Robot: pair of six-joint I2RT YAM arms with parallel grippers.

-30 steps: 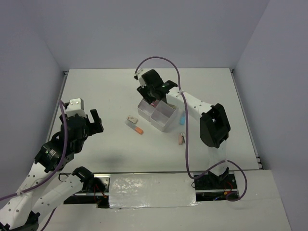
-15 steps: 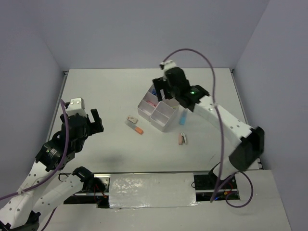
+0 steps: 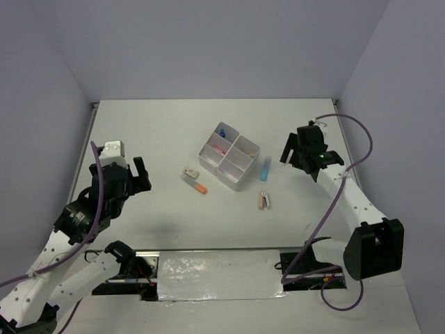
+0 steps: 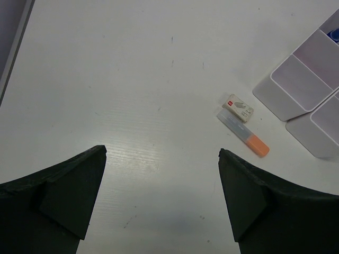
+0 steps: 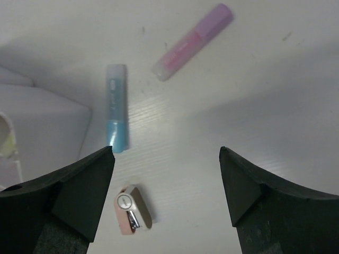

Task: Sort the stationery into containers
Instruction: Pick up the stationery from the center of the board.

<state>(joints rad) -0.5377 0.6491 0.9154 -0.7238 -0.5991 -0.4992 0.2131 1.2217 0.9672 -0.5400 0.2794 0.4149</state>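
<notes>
Roughly, the blue highlighter [image 3: 264, 168] lies near-to-far beside the box [image 3: 217, 173].

My left pincer [image 3: 130, 172] and my right pincer [image 3: 297, 147] were both wide open and held nothing.
My left arm [image 3: 76, 223] was bent up high on the left side, and its pincer [image 4: 161, 153] pointed forward, with the two dark fingers [image 4: 58, 196] far apart. My right arm [image 3: 351, 198] went out to the right, bent at the elbow and reached forward. Its pincer [image 5: 167, 153] looked down, fingers [image 5: 265, 201] far apart too.
</notes>
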